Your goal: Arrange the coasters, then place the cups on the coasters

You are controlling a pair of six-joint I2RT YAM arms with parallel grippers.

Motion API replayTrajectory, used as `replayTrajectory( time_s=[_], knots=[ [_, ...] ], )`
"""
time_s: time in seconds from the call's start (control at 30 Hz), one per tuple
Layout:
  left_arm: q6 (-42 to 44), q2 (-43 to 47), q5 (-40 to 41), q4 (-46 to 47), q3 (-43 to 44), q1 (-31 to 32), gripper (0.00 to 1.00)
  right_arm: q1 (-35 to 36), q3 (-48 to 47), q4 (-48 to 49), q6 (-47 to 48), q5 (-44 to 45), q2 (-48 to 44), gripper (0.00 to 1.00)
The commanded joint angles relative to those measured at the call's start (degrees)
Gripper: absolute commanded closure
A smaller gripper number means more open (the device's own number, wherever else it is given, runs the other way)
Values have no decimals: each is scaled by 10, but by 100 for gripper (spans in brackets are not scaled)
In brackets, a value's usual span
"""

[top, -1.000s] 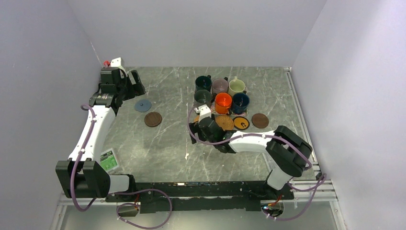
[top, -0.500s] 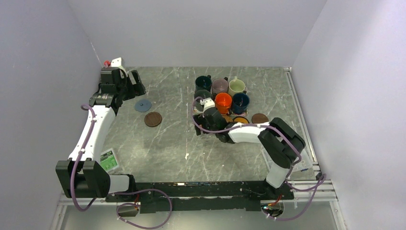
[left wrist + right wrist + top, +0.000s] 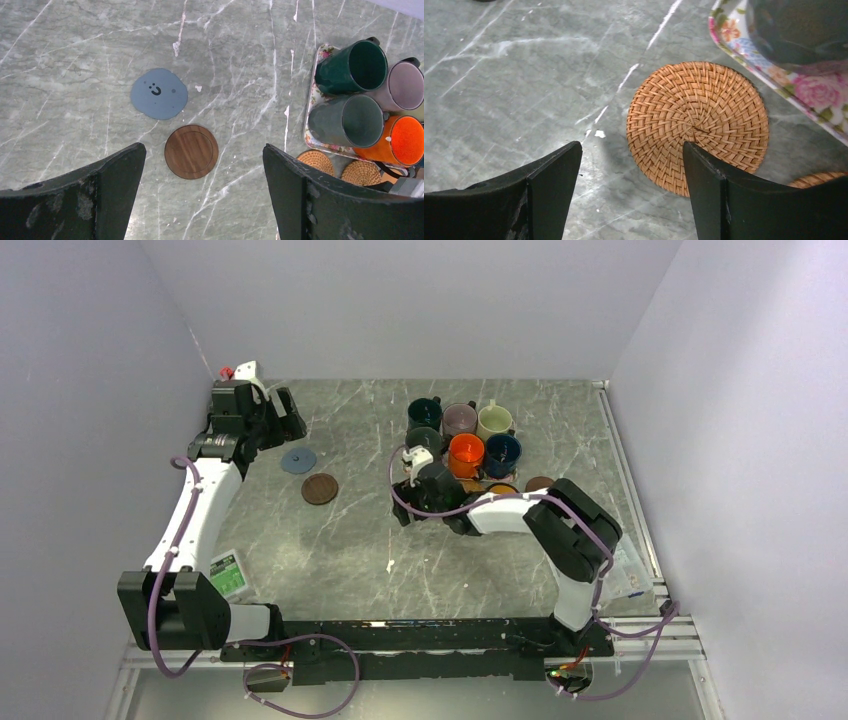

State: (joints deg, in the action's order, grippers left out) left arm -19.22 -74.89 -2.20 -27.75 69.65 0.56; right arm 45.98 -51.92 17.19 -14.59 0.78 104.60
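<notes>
Right hand [image 3: 630,150] clearance
Bare counter [image 3: 499,75] open on the left; floral mat [image 3: 786,79] and 6 cups [image 3: 466,450] block the far side.

Bright, even overhead light; soft faint shadows (wrist views crisp).

i see a grey-green marbled tabletop [image 3: 350,540] with white veins, boxed in by pale lavender walls [image 3: 420,300] on three sides, a metal rail [image 3: 621,455] along its right edge.
</notes>
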Motion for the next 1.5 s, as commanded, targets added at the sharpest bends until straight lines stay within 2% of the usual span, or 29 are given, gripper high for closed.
replayTrajectory(
  time_s=[0.0,0.2,1.07,1.47],
  knots=[
    [-8,-1,-18,6,12,-3,6,21,-8,1,-5,-54,16,23],
    [-7,1,-17,6,12,-3,6,51,-20,-24,-28,-45,21,24],
    [-8,5,-17,8,10,-3,6,141,-114,31,-97,-114,123,25],
    [-9,5,-18,8,11,-3,6,168,-163,0,-108,-9,158,25]
  ],
)
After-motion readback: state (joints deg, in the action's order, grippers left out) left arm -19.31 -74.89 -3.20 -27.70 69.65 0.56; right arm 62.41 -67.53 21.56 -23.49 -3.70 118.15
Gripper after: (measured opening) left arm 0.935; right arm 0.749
